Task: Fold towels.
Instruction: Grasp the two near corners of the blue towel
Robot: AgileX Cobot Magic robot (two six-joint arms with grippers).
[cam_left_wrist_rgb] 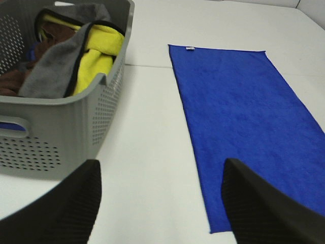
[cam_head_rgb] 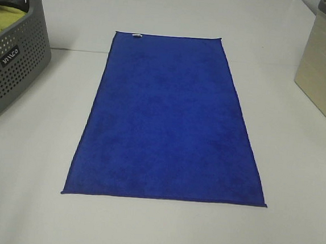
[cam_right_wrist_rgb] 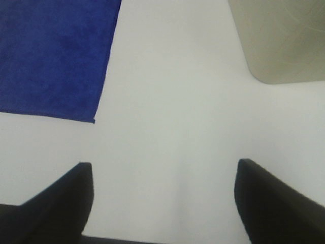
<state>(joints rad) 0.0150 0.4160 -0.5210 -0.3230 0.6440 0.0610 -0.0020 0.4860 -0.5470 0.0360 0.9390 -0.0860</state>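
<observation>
Blue towel spread flat on the white table, both grippers released.

The towel lies unfolded mid-table, its small white tag on the far short edge. The left gripper hangs empty with its jaws wide apart, between the grey perforated basket and the towel's near corner. The right gripper, equally spread and empty, hangs beside the other near corner.

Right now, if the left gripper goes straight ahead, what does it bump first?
Probably the bare white table, between the grey basket and blue towel; depth is unclear.
</observation>
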